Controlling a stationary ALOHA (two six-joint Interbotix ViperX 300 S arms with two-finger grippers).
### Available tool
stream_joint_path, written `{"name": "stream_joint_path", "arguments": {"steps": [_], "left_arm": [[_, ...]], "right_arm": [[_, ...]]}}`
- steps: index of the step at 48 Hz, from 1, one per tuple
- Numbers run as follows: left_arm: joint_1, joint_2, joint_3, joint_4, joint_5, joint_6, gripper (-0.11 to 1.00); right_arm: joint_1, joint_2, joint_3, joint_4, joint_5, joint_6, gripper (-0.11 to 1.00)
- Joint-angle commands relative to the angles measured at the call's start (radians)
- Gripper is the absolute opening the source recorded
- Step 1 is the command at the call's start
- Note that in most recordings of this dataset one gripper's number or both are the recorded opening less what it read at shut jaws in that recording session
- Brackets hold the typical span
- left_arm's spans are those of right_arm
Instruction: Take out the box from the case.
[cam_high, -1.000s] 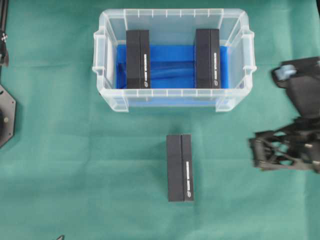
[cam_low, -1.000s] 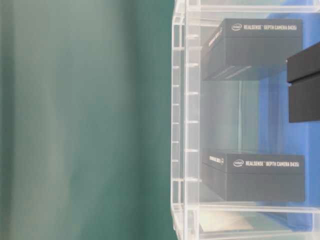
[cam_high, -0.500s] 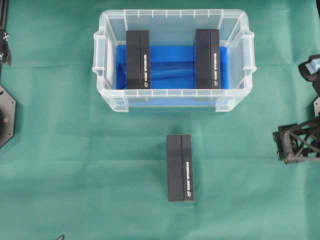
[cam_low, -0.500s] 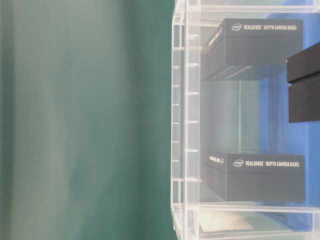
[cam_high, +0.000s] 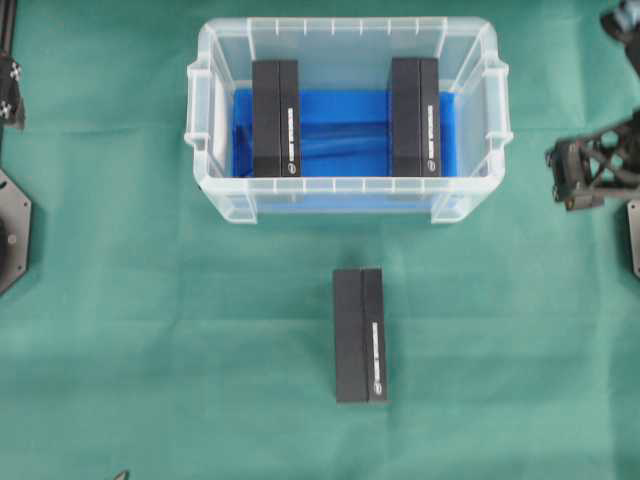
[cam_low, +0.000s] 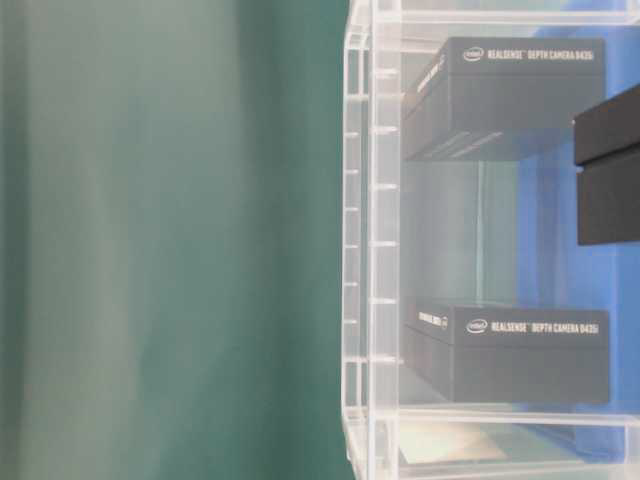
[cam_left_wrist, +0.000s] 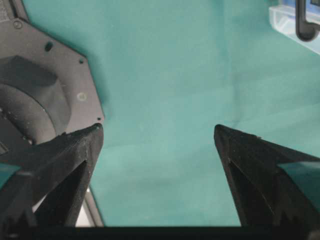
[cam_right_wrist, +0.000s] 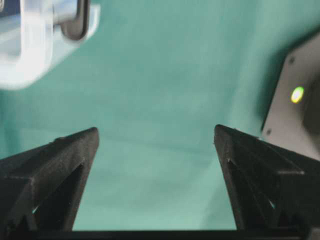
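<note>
The case (cam_high: 348, 186) is a clear plastic bin with a blue lining, at the top middle of the overhead view. Two black boxes stand inside it, one at the left (cam_high: 275, 118) and one at the right (cam_high: 414, 116). A third black box (cam_high: 360, 335) lies on the green cloth in front of the case. My right gripper (cam_high: 562, 175) hangs open to the right of the case, with nothing between its fingers (cam_right_wrist: 60, 165). My left gripper (cam_left_wrist: 157, 130) is open over bare cloth, far from every box.
Green cloth covers the table. The left arm's black base plate (cam_high: 10, 230) sits at the left edge, also seen as a base plate (cam_left_wrist: 40, 90) beside my left fingers. The right arm's base (cam_right_wrist: 300, 110) has a lit green lamp. A case corner (cam_right_wrist: 30, 45) shows top left.
The right arm has swung away from beside the loose box, toward the far right edge and level with the case. The boxes and the left gripper have not moved.
</note>
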Motion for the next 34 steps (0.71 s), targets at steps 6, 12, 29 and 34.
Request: {"name": "stream_joint_path", "arguments": {"steps": [6, 12, 29, 34], "left_arm": [[-0.003, -0.002, -0.009, 0.003, -0.003, -0.002, 0.95], [-0.003, 0.000, -0.011, 0.003, -0.003, -0.003, 0.95], [-0.003, 0.000, -0.009, 0.005, -0.003, -0.003, 0.95], [-0.003, 0.000, -0.011, 0.003, -0.003, -0.003, 0.95]], "right_arm": [[-0.181, -0.003, -0.018, 0.002, -0.011, -0.166, 0.91], [-0.275, 0.005, -0.018, 0.002, -0.025, -0.255, 0.91], [-0.419, 0.040, -0.020, 0.014, -0.063, -0.400, 0.91], [-0.419, 0.043, -0.018, 0.014, -0.067, -0.400, 0.91]]}}
